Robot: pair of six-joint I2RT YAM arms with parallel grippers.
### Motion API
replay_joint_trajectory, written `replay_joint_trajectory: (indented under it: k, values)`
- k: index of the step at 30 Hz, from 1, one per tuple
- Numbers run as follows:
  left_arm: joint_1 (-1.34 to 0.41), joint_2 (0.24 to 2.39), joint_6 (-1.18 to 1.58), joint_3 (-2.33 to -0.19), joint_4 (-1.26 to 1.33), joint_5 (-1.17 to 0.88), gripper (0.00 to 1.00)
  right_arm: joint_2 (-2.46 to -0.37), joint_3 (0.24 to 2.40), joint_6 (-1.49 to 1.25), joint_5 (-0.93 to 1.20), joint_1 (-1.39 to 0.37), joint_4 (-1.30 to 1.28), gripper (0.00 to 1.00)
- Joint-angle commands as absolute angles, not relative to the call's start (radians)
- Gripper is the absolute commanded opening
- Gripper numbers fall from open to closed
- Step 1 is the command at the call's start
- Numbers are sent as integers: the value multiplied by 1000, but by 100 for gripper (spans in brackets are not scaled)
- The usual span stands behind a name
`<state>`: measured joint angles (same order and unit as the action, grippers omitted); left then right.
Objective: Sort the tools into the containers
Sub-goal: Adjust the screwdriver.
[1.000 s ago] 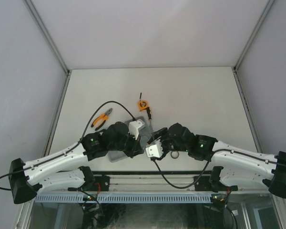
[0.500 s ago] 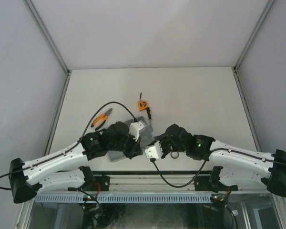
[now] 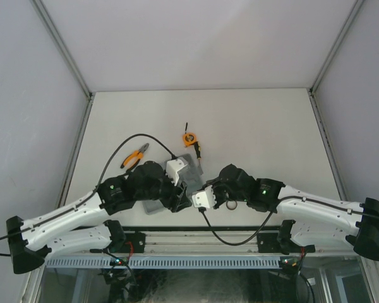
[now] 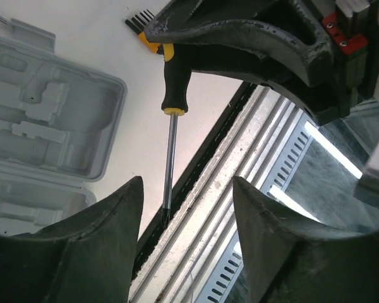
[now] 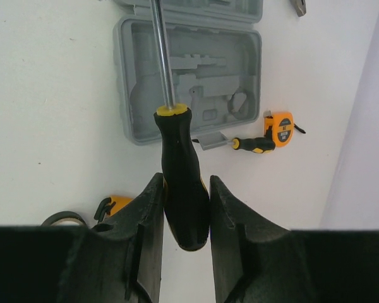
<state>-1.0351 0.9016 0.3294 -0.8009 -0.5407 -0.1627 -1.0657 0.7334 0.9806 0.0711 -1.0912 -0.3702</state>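
Left end effector [image 4: 186, 211] has opened; right end effector [image 5: 185, 208] has clamped screwdriver [image 5: 177, 151] handle, apparently above grey case [image 5: 129, 76].

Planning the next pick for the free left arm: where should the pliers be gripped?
Probably across the orange handles just behind the pivot, coming straight down: the pliers lie flat on the table, and the handles sit closest together there.

One screwdriver, one putty knife, one pliers [image 3: 134, 158], one tape measure [image 5: 278, 126], one case [image 5: 121, 76]
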Motion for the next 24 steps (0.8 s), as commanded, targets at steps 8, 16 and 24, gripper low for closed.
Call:
replay_joint_trajectory:
  k: [8,16,24]
  values:
    - [-1040,713,445,-802,-460,152,71,-1033,779,652,29,-1093,-265,2]
    - [-1038,587,561,-734,-397,332,73,-1090,752,295,43,-1062,-173,0]
    - [-1040,544,638,-705,-379,417,74,-1121,738,-16,-4,-1066,-51,0]
